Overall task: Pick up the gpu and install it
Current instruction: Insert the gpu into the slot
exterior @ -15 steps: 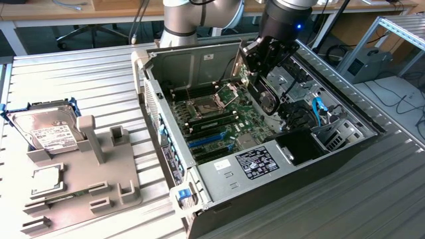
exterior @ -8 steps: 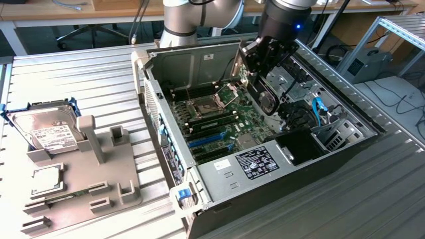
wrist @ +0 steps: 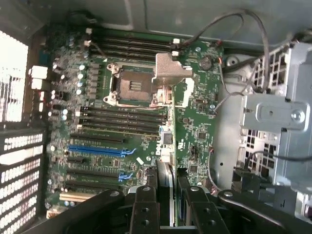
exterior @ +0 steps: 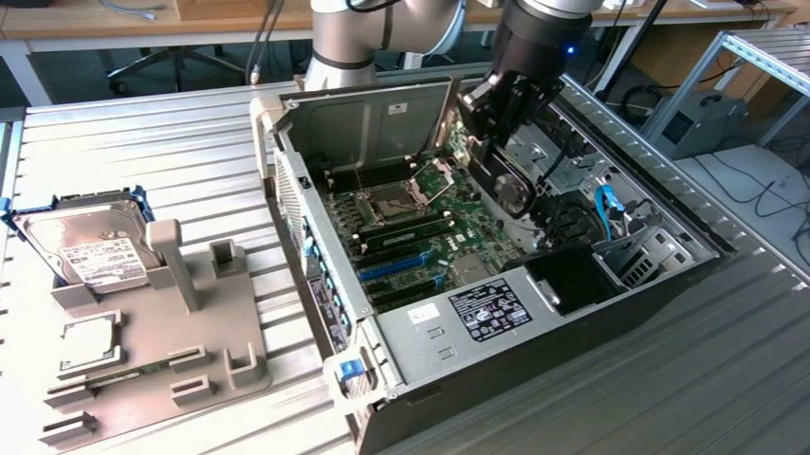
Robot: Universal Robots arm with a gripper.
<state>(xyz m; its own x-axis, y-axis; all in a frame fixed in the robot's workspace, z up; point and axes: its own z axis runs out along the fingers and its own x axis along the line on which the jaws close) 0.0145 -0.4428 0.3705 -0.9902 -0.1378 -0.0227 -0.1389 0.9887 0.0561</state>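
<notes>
Black and thin, the graphics card (exterior: 511, 186) hangs edge-down from the claw (exterior: 491, 142), which is closed narrow on the card's upper part and holds it firmly as far as can be judged. The card is up in the air inside the open computer case (exterior: 658, 284), over the far end of the green main board (exterior: 418, 237) and close to the processor socket (exterior: 386, 204).

The wrist view looks straight down along the card, so it shows as a slim strip clamped between the two fingers (wrist: 145, 209), with the board well below. The long blue slots (wrist: 95, 150) and the black ones beside them sit apart from the card's lower edge, and nothing is plugged into them.

So the picking up looks done and the card has been brought into the case. The fitting is not done, since the card touches no slot and its lower edge is clear of the board.

On the exterior view's left, a hard drive (exterior: 89, 248) and a grey plastic stand (exterior: 165, 360) sit on the ribbed metal table (exterior: 152, 161), well apart from the case
</notes>
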